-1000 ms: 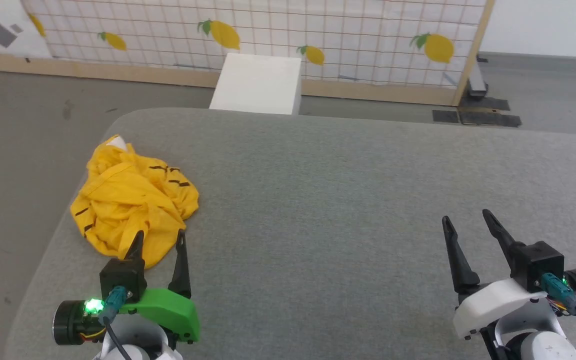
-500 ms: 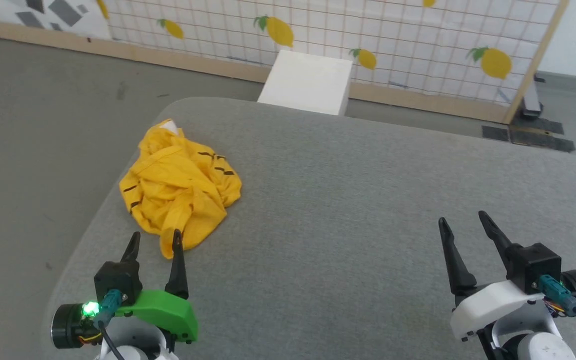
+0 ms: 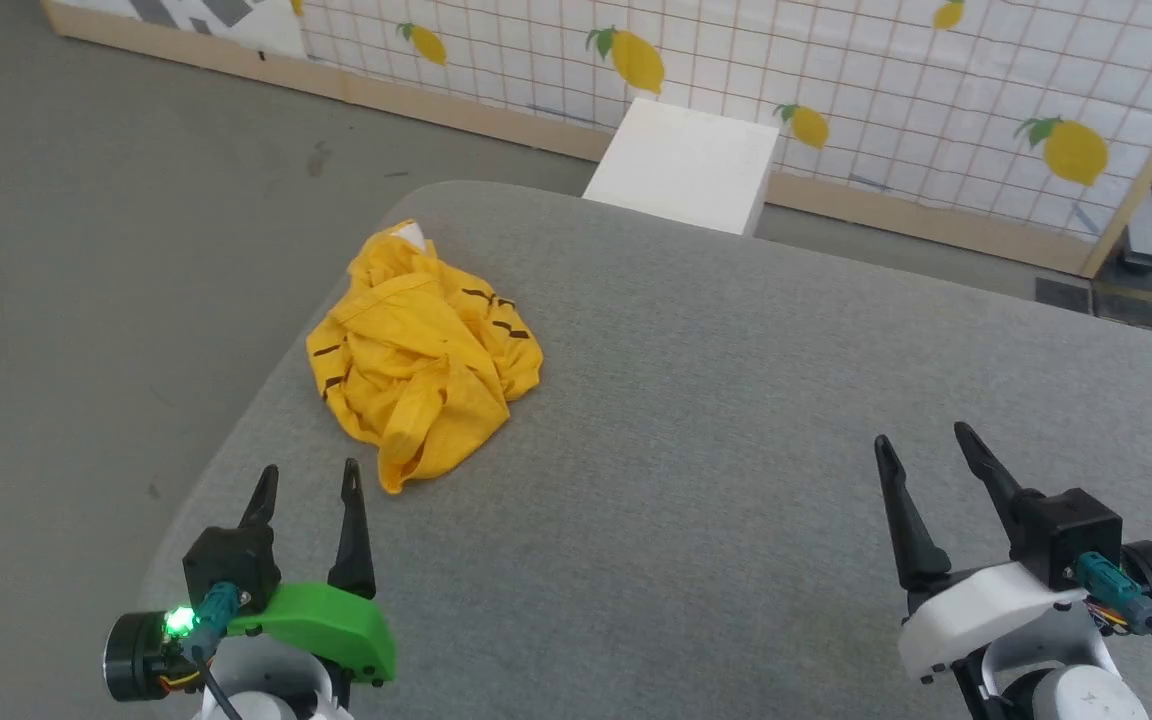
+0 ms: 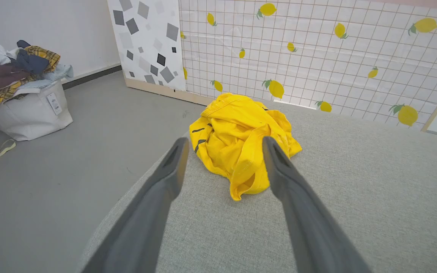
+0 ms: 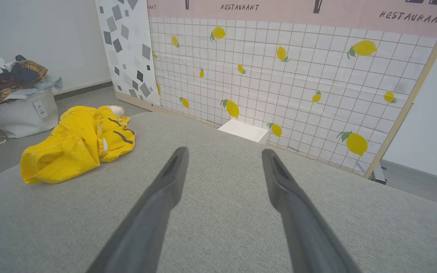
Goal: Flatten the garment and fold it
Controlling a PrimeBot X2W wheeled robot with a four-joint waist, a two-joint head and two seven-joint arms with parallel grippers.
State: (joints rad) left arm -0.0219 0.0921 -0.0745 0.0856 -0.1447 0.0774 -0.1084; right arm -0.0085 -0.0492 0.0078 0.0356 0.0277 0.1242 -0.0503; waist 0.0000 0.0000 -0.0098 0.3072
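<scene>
The garment (image 3: pixel 424 357) is a bright yellow crumpled heap with thin dark stripes and a white patch at its far end, lying near the far left corner of the grey padded table (image 3: pixel 716 420). In the left wrist view the garment (image 4: pixel 241 140) sits just ahead of the fingers. The right wrist view has the garment (image 5: pixel 78 144) far to the left. My left gripper (image 3: pixel 306 478) stands open just short of the heap's near edge, holding nothing. My right gripper (image 3: pixel 921 438) is open over bare table at the lower right.
The table's rounded left edge (image 3: pixel 236 440) drops to grey floor. A white box (image 3: pixel 684 165) stands behind the table before a lemon-patterned screen (image 3: pixel 836 90). A white bag heaped with clothes (image 4: pixel 21 98) sits on the floor to the left.
The head camera has turned left, so the whole picture slid right. The gap between my left fingertips and the garment has widened slightly. Both grippers stay open.
</scene>
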